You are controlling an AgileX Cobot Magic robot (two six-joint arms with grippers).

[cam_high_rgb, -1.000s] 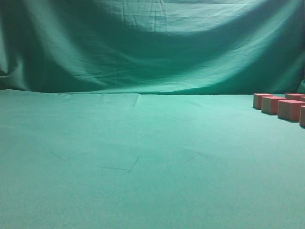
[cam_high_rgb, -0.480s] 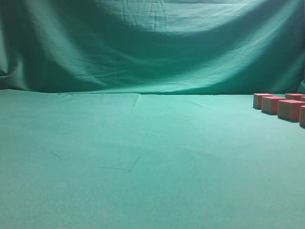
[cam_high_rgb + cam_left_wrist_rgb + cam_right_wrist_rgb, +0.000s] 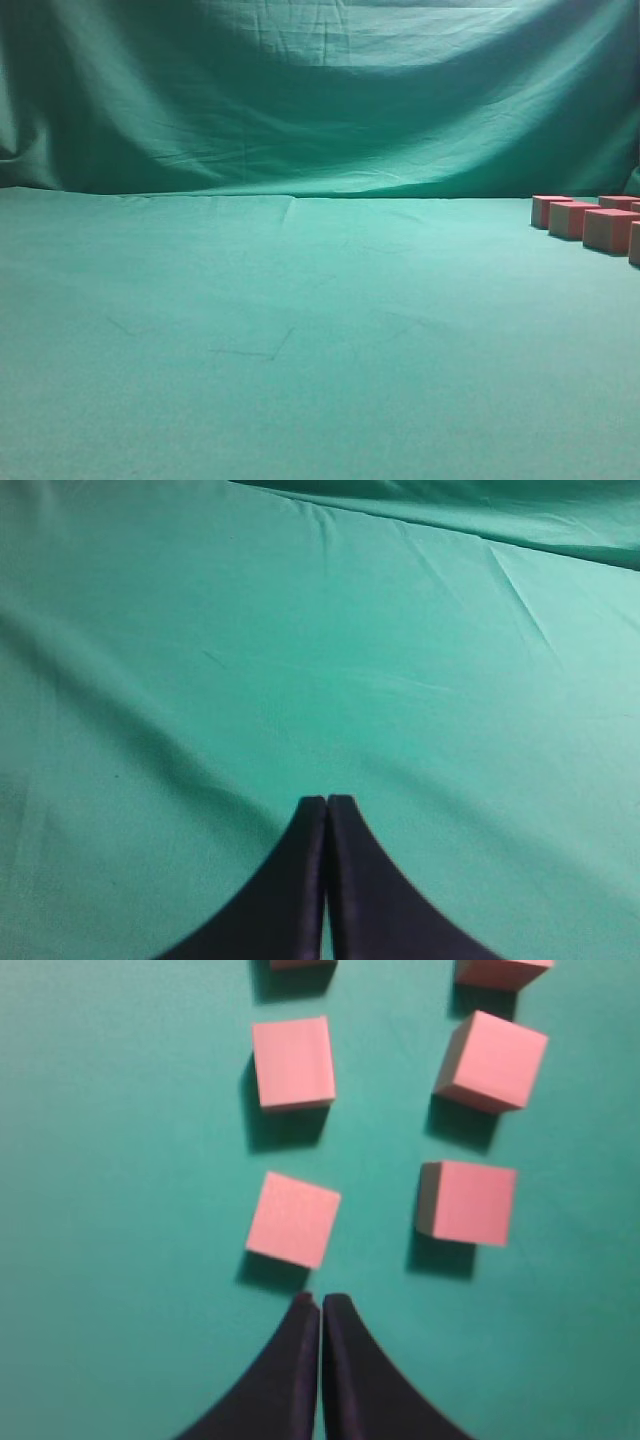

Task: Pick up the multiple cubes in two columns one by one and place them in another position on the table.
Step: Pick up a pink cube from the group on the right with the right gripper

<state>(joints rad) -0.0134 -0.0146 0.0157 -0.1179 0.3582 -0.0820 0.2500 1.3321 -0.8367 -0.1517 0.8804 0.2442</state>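
The surface [image 3: 300, 330] is seen in the exterior view as a wide stretch of teal-green cloth, faintly creased, with a draped green backdrop [image 3: 320, 100] hung behind it. No arm is caught in that view. At its far right edge a few of the cubes [image 3: 571, 219] are set on the cloth, pinkish-red on top with paler front faces, and the outermost ones are cut off by the frame.

In the right wrist view the cubes [image 3: 293, 1219] are laid out in two columns running away from the camera. Three are shown in each column, the farthest pair being clipped by the top of the frame. The cubes are kept apart from one another, and several are turned slightly out of line with their neighbours. Each is rested flat on the cloth, with a dark shadow cast at its near side.

The right gripper [image 3: 321, 1305] is held just short of the nearest cube of the left column; whether that cube is touched cannot be told. Its black jaws are pressed together with only a thin seam between them, and nothing is held.

In the left wrist view the left gripper [image 3: 327, 805] is shown above bare, wrinkled cloth, well apart from any cube. Its jaws are likewise closed tip to tip and nothing is carried.
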